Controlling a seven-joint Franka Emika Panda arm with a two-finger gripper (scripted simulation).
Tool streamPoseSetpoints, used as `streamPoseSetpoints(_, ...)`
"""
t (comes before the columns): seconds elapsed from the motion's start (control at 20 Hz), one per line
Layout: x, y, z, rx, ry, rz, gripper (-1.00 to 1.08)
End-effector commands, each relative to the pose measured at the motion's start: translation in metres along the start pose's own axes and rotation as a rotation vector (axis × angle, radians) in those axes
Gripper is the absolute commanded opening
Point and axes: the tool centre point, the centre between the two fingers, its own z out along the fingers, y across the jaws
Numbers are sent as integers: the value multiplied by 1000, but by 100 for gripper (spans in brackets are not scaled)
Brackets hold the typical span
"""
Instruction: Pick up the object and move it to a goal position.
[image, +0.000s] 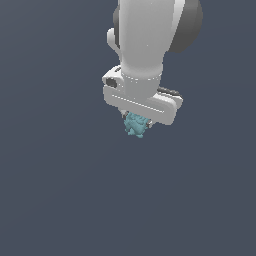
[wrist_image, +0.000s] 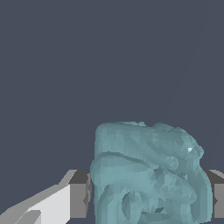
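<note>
The object is a small teal lumpy blob with a bumpy, folded surface. It hangs just under the white gripper, near the middle of the exterior view. The hand's body covers its upper part and the fingertips show on either side of the blob. In the wrist view the teal blob fills the space between the two dark finger pads, one pad on each side and touching it. The gripper is shut on the object.
A plain dark grey-blue surface fills the background in both views. The white arm rises out of the exterior view's upper edge. No other objects and no goal marker show.
</note>
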Motion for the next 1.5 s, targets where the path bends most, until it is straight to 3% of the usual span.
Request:
streamPoseSetpoints(0.0, 3, -9, -20, 0, -1, 0, -100)
streamPoseSetpoints(0.7, 16, -48, -98, 0, -2, 0, -100)
streamPoseSetpoints(1.45, 22, -63, -126, 1, -2, 0, -100)
